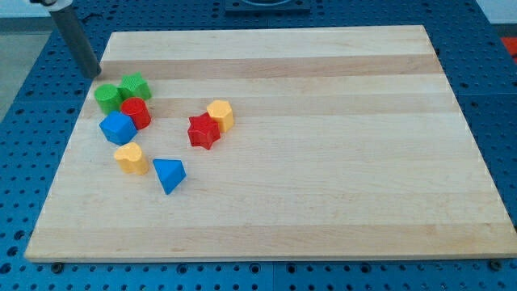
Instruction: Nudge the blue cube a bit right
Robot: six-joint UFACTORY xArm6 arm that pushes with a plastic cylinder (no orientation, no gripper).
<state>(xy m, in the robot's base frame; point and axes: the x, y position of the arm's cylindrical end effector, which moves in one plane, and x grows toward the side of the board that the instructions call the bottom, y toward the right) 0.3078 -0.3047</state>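
a: where was the blue cube (118, 128)?

b: at the board's (323, 202) left, touching the red cylinder (136, 112) on its upper right. my tip (94, 75), a bare rod with no jaws to open or close, sat well above-left, beside the 2 green blocks (121, 91).

a: best approach?

b: i judged: drop to the cube's left, push gently right.

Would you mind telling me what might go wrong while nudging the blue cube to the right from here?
The red cylinder touches the blue cube on its upper right, so a rightward push would likely drag it along. My tip sits beyond the green blocks, so a direct path could scatter them.
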